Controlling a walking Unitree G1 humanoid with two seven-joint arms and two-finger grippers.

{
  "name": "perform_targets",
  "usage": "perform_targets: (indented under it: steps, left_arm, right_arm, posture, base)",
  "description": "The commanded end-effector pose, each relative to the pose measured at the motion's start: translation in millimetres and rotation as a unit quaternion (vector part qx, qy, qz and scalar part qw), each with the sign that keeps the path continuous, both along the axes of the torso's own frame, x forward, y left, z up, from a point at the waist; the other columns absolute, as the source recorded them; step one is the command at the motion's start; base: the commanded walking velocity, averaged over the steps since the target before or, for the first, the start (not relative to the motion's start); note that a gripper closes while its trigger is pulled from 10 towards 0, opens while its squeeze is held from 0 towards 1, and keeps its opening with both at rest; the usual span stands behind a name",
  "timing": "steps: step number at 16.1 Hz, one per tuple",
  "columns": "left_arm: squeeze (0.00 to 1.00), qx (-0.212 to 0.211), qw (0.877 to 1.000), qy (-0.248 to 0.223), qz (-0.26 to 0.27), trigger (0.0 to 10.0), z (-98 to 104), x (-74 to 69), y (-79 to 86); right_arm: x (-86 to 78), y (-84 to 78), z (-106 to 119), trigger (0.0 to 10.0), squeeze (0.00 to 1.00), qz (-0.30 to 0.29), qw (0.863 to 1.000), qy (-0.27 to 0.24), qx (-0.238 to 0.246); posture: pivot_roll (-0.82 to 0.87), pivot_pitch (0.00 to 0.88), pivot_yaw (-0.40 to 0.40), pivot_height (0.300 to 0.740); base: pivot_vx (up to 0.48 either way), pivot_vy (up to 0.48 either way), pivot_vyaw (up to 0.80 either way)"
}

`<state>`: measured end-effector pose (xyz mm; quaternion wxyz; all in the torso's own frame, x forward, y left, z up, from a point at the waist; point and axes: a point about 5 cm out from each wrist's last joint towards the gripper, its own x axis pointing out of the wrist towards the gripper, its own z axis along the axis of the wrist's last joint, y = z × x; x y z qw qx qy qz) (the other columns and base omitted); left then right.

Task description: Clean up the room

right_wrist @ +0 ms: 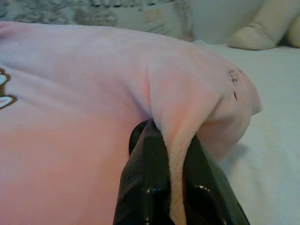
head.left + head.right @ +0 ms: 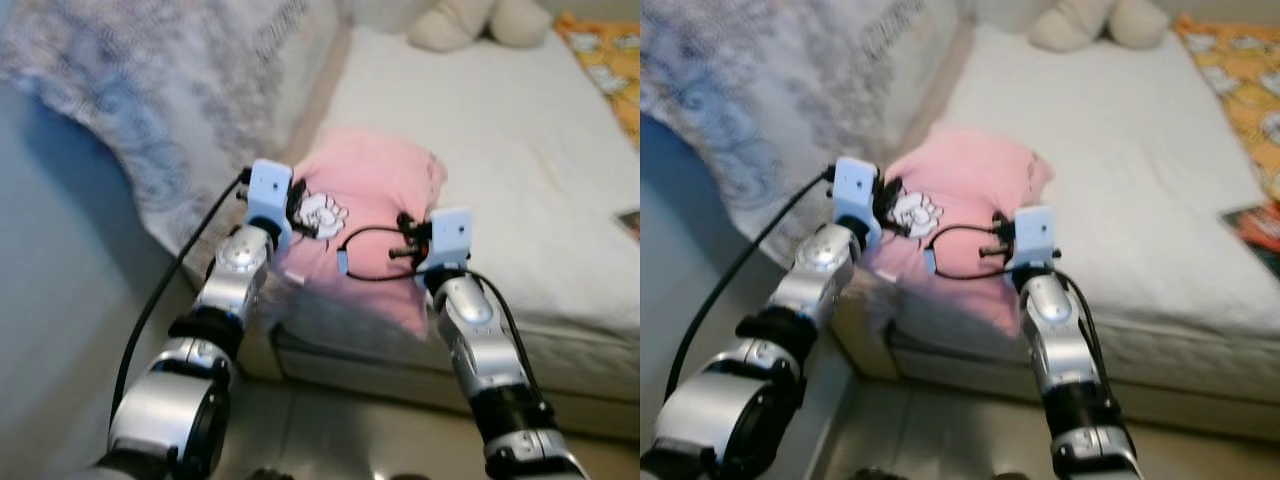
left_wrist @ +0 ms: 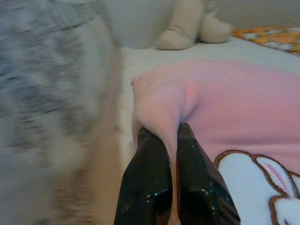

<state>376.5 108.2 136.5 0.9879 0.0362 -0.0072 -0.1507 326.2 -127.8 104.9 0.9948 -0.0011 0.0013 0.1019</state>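
A pink pillow (image 2: 370,190) with a white cartoon bunny patch (image 2: 322,212) lies over the near edge of the white bed (image 2: 520,150). Both arms reach to it. My left gripper (image 3: 172,140) is shut on a pinched fold at the pillow's left corner. My right gripper (image 1: 174,140) is shut on a fold of the pillow (image 1: 93,103) at its right side. In the eye views the fingers are hidden behind the white wrist cameras (image 2: 270,190).
A grey patterned blanket (image 2: 170,90) hangs at the left of the bed. A cream plush toy (image 2: 470,20) sits at the bed's far end. An orange patterned cloth (image 2: 610,60) and a dark flat item (image 2: 1255,225) lie at the right. Light floor (image 2: 330,430) lies below.
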Motion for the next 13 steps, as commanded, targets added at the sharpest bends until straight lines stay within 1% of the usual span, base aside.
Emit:
perform_targets:
  steps: [1,6,9,10,11,12,13]
  left_arm:
    - [0.00,-0.009,0.999,-0.031,0.037,10.0,18,6.9,10.5]
    - [0.00,-0.028,0.998,-0.028,0.047,10.0,20,8.5,2.0]
    - [0.00,-0.040,0.998,-0.024,0.041,10.0,22,9.1,-10.7]
    - [0.00,-0.057,0.998,-0.016,0.033,10.0,23,9.2,-24.2]
    - [0.00,-0.061,0.998,-0.008,0.027,10.0,25,10.2,-40.3]
    - [0.00,-0.054,0.998,0.003,0.032,10.0,26,12.0,-48.4]
    - [0.00,-0.034,0.998,0.015,0.055,10.0,24,13.5,-52.3]
  right_arm:
    - [2.8,-11.7,5,10.0,0.00,-0.026,1.000,-0.010,0.003]
    - [11.9,-19.3,13,10.0,0.00,-0.027,0.999,-0.019,-0.002]
    - [17.2,-24.0,20,10.0,0.00,-0.028,0.999,-0.024,-0.011]
    - [22.0,-28.1,25,10.0,0.00,-0.028,0.999,-0.027,-0.026]
    - [31.4,-36.5,33,10.0,0.00,-0.030,0.998,-0.032,-0.053]
    - [40.2,-44.4,36,10.0,0.00,-0.035,0.997,-0.020,-0.072]
    - [47.9,-48.1,37,10.0,0.00,-0.032,0.995,-0.003,-0.097]
  posture:
    - [-0.20,0.000,0.094,0.740]
    - [-0.19,0.000,0.095,0.740]
    - [-0.18,0.005,0.092,0.740]
    - [-0.17,0.015,0.094,0.740]
    - [-0.17,0.024,0.097,0.740]
    - [-0.16,0.039,0.098,0.740]
    - [-0.16,0.062,0.096,0.740]
  base:
    - [0.480,0.000,0.00]
    - [0.480,0.000,0.00]
    - [0.480,0.000,0.00]
    - [0.480,0.000,0.00]
    - [0.480,0.000,0.00]
    - [0.480,0.000,0.00]
    - [0.270,0.000,0.00]
